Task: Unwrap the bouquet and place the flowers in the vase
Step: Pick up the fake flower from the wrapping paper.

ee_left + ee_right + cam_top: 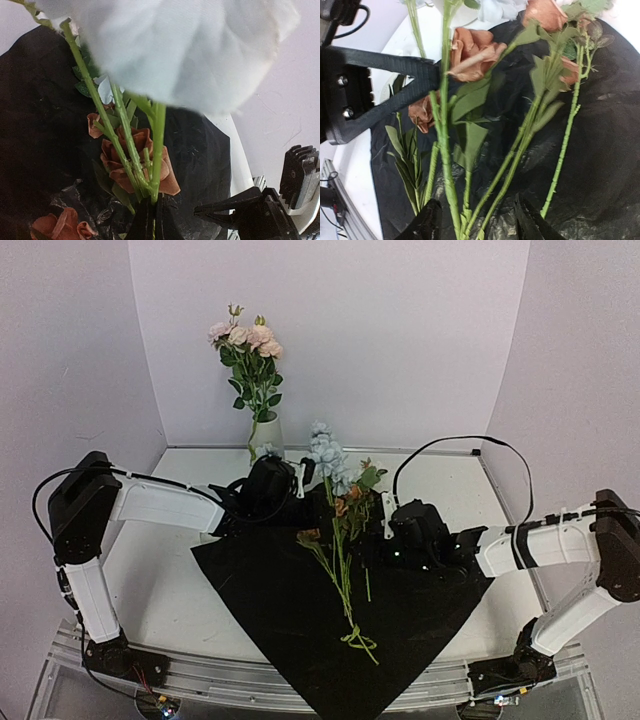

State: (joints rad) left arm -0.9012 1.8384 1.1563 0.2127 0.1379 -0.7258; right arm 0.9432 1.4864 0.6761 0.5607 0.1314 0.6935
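Note:
The black wrapping sheet (300,610) lies spread flat with loose flowers (340,530) on it, stems toward the near edge. My left gripper (308,478) (154,202) is shut on the green stems of a pale blue bloom (185,45), just above the rust flowers (135,160). My right gripper (372,532) (475,200) stands open low over the sheet, with several green stems (515,150) running between its fingers, untouched. The white vase (268,432) stands at the back and holds pink flowers (245,340).
The table's white walls close in at the back and both sides. My right gripper's fingers (235,207) show close beside the left one. The left gripper's black frame (380,90) fills the upper left of the right wrist view. Bare table (160,580) lies left of the sheet.

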